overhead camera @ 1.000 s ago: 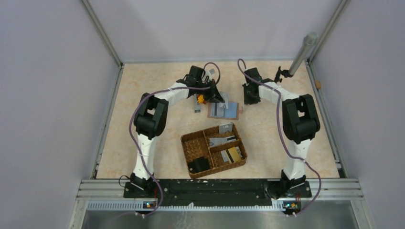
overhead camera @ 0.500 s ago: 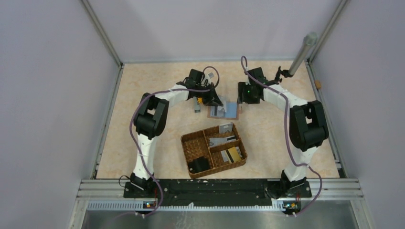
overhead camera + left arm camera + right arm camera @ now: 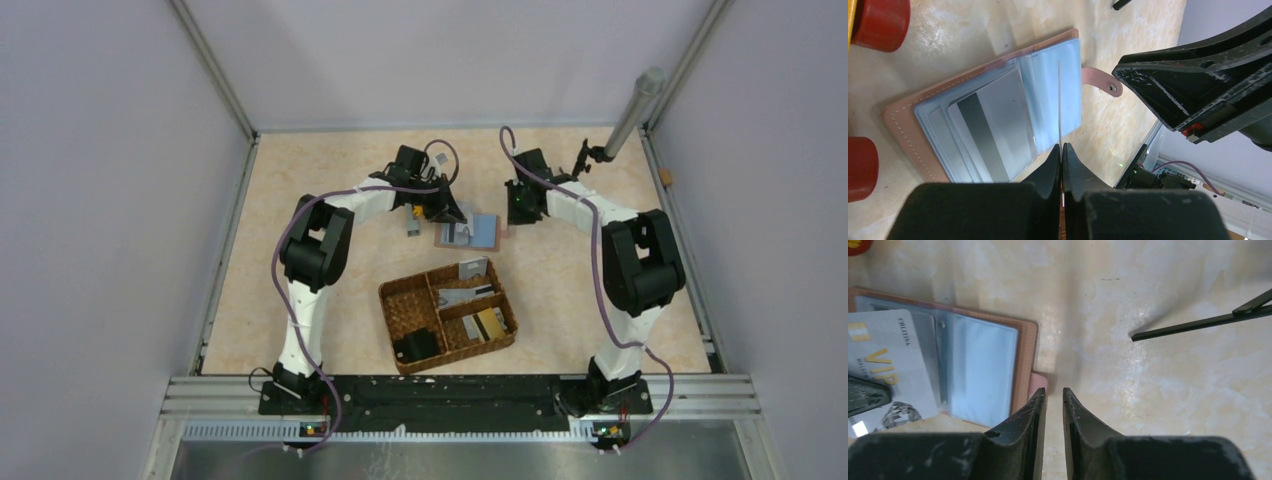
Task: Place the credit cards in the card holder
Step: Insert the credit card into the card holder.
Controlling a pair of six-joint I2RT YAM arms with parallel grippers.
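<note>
Silver card (image 3: 893, 365) pinched in left claw (image 3: 1061, 150) over open card holder (image 3: 1048, 80).

Plain lilac-grey walls (image 3: 450, 60) close in the far side and both flanks, joined by aluminium corner posts (image 3: 213, 70). The glossy beige marbled tabletop (image 3: 300, 190) is evenly lit. A grey pole (image 3: 633, 108) rises at its far right corner, and an aluminium rail (image 3: 200, 392) runs along the near edge.

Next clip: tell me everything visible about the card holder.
The card holder lies open on the table, pinkish-brown stitched leather-like cover down, pale blue clear sleeves up. A grey striped card sits in one sleeve. Its snap tab sticks out beside the right gripper. The left gripper holds a VIP card over it.
</note>
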